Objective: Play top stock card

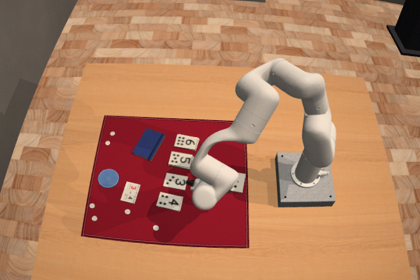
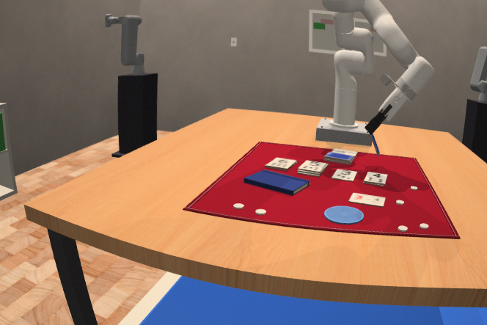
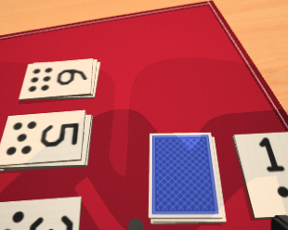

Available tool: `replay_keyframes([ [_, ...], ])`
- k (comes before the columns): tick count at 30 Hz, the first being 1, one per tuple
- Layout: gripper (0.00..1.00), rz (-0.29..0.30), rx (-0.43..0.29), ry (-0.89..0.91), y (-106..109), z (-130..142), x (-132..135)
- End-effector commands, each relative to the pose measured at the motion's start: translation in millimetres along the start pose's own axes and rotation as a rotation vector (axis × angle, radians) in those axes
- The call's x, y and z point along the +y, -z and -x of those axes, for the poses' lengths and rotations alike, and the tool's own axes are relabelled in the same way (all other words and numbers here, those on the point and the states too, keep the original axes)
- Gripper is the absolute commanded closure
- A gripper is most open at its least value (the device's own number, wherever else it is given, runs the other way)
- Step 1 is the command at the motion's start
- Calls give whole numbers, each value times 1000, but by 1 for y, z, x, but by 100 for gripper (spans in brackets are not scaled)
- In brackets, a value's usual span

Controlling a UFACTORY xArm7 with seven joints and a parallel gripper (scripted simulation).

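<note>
My gripper (image 2: 370, 131) is shut on a card, tilted above the mat's robot side. The held card (image 2: 375, 145) hangs steeply from the fingertips, nearly edge-on, blue showing; its face is hidden. The face-down stock (image 2: 339, 156) (image 3: 185, 173) has a blue back on top; the arm hides it in the top view. Beside it lies a black 1 card (image 1: 239, 182) (image 3: 265, 169). Face-up piles in a row show a black 6 (image 1: 186, 141) (image 2: 280, 163) (image 3: 59, 80), black 5 (image 1: 179, 159) (image 2: 312, 166) (image 3: 42, 139), black 3 (image 1: 175, 181) (image 2: 344, 174) and black 4 (image 1: 169, 201) (image 2: 375, 178).
A blue book (image 1: 147, 144) (image 2: 275, 181) lies beyond the 6 and 5 piles. A light-blue disc (image 1: 108, 178) (image 2: 343, 214) and a printed 3-and-4 card (image 1: 129, 193) (image 2: 367, 199) lie farther out. Several small white discs lie on the red mat (image 1: 210, 232) (image 2: 220, 199).
</note>
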State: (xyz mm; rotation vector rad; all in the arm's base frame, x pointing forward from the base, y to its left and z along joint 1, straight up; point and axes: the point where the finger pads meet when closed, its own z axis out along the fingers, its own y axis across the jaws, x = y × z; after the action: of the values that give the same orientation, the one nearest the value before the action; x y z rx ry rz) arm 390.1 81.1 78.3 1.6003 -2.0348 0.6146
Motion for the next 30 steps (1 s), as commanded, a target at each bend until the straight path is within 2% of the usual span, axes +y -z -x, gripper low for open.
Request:
replay_keyframes([
  [1, 26, 50, 231, 3, 1, 4, 2],
  [7, 26, 46, 408, 8, 0, 7, 2],
  [13, 26, 43, 543, 12, -1, 9, 2],
  [15, 26, 43, 543, 12, -1, 9, 2],
  [23, 26, 40, 650, 15, -2, 10, 2],
  [30, 26, 39, 685, 16, -3, 11, 2],
])
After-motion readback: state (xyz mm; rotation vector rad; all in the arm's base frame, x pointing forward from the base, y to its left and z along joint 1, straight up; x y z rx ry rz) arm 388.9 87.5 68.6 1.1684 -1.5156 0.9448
